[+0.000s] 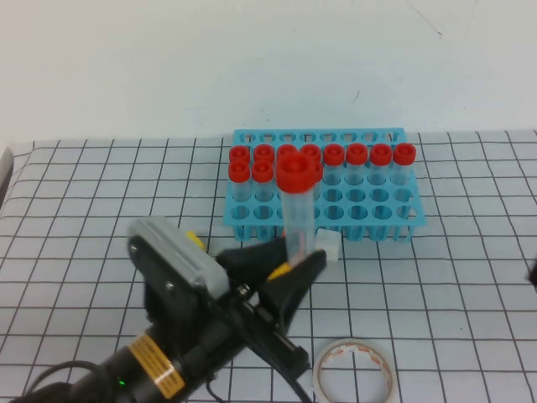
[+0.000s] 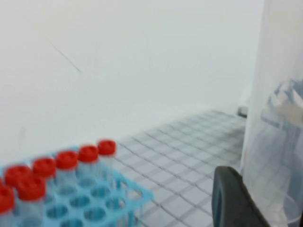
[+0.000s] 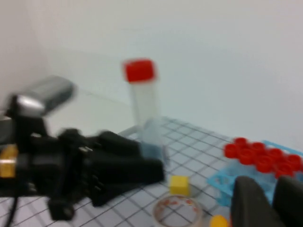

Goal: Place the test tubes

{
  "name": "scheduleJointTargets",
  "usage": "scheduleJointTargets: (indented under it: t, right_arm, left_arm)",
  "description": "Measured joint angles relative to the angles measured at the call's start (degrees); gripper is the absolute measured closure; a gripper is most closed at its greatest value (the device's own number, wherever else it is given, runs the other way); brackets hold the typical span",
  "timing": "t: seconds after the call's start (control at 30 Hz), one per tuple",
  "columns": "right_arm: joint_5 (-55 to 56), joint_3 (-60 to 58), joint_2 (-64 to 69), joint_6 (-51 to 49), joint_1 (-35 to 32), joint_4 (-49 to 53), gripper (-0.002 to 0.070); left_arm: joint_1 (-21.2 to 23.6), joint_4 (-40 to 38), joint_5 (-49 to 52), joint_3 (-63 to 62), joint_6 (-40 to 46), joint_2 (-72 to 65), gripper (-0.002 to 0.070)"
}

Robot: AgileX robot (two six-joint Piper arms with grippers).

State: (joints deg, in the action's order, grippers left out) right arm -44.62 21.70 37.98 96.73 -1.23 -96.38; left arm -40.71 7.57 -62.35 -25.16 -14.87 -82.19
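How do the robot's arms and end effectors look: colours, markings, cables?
The left arm, at front left, is black, with a grey camera box, a yellow label and black cables. The left end effector, near the rack, is black with yellow details. The right end effector, at the right, looks dark.

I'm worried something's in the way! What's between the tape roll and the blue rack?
A small white block, in the high view, by the rack. Left gripper holds a test tube beside it; right gripper is far right.
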Motion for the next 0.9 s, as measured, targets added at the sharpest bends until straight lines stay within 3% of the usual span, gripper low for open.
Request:
scheduleJointTargets:
  t: [0.2,0.27,0.43,0.67,0.9]
  right_arm:
    - [-11.1,8.9,14.7,5.5,1.0,0.0,0.0309]
    - [-12.8,12.1,18.9,5.9,2.7,0.0,0.0246]
    - [-13.2,18.9,26.5,8.0,10.7,0.0,0.0206]
    - [-5.3,25.7,35.3,11.3,22.1,0.0,0.0199]
    - [-3.7,29.4,42.1,12.1,26.3,-0.4,0.0197]
  left_arm:
    - [0.0,2.5,-1.8,0.0,-2.7,-6.1,0.0466]
    - [0.0,4.0,-1.8,0.0,-3.3,-6.9,0.0466]
    - [0.0,6.1,-2.3,0.0,-3.6,-7.2,0.0466]
    - [0.0,7.2,-2.4,0.0,-3.6,-7.2,0.0466]
    - [0.0,7.3,-2.0,0.0,-3.6,-7.4,0.0466]
